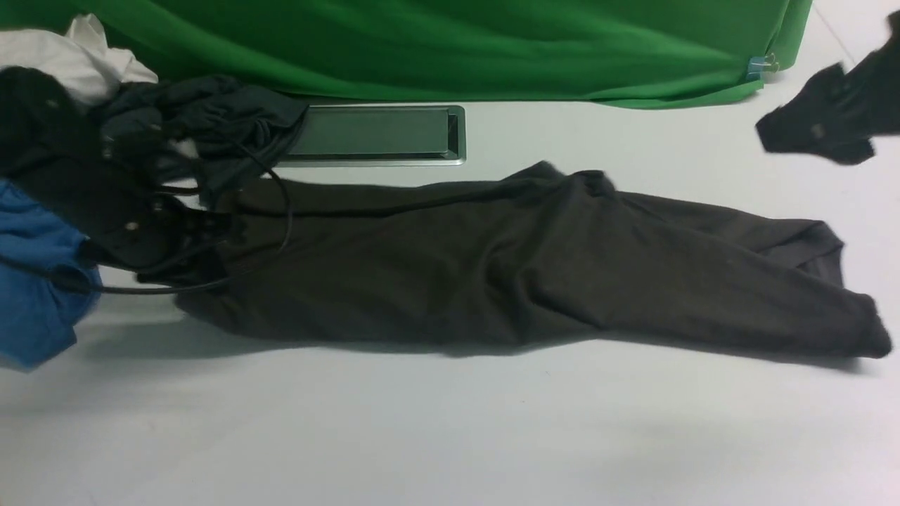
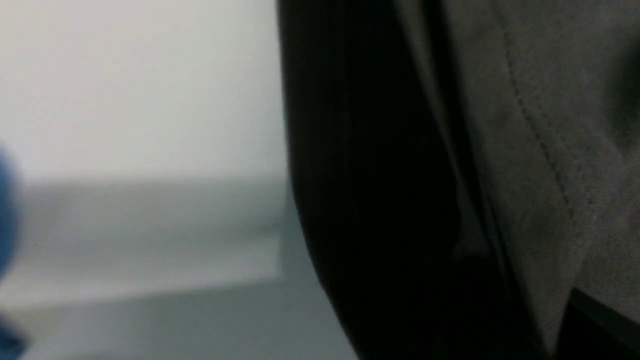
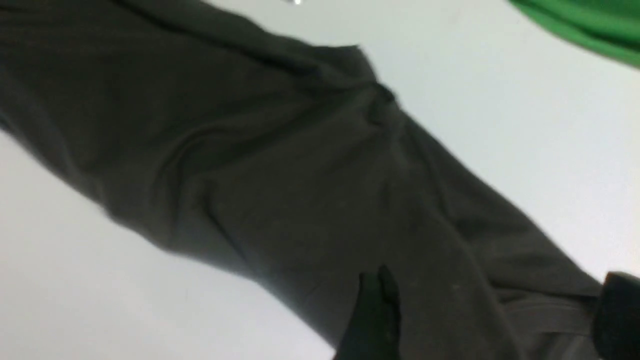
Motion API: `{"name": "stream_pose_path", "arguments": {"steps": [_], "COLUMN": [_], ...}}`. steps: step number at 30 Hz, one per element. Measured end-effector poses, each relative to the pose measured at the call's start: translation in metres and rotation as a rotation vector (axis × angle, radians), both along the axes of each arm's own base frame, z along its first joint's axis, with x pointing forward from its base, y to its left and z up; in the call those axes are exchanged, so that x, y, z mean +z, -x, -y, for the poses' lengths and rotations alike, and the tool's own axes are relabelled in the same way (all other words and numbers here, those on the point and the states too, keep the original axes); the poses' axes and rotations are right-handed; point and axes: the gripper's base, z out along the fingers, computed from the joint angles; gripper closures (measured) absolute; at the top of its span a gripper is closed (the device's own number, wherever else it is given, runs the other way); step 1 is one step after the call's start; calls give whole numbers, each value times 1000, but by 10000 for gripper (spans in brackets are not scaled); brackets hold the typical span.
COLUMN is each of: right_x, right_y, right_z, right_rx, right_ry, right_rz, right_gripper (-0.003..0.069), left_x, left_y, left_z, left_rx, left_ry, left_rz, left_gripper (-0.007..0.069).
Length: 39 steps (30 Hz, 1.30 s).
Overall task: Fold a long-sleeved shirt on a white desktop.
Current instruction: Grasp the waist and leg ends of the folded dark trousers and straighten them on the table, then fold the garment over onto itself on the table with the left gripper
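Dark olive-brown knit, the long-sleeved shirt lies stretched across the white counter, its body toward the robot's left and a sleeve running out to the right. The left end effector sits at the shirt's left end, closed on the fabric edge there. The right end effector hangs in the air near the counter's far right, well apart from the sleeve and beyond it, with its jaws spread wide and nothing between them.

The front view alone takes in the whole garment, along with the grey-framed cable hatch just behind it, the green cloth at the back, and a blue garment and a charcoal-grey one heaped by the left arm. The left wrist view gives only a blurred close look at a stitched seam pressed beside a black finger. The right wrist view looks down on the shirt's creased middle, with two dark fingertips far apart at its edge.
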Motion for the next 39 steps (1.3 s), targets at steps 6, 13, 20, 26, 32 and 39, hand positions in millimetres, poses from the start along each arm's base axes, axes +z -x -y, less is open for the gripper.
{"name": "stream_pose_path", "arguments": {"steps": [6, 13, 20, 26, 32, 39], "right_x": [2, 7, 15, 18, 22, 23], "right_y": [4, 9, 15, 21, 26, 27], "right_z": [0, 1, -6, -18, -17, -19], "right_rx": [-4, -6, -3, 47, 49, 56], "right_ry": [-7, -14, -40, -43, -45, -44], "right_rz": [-10, 7, 49, 58, 74, 75], "right_gripper": [258, 623, 620, 587, 567, 546], "left_x": [20, 83, 139, 95, -1, -8], "left_y": [9, -8, -53, -62, -30, -22], "left_z": [-2, 8, 104, 264, 380, 396], "left_rx": [14, -5, -314, -687, -907, -920], "left_ry": [-21, 47, 223, 345, 309, 295], "left_rz": [67, 302, 532, 404, 257, 270], "left_gripper": [574, 575, 575, 575, 547, 279]}}
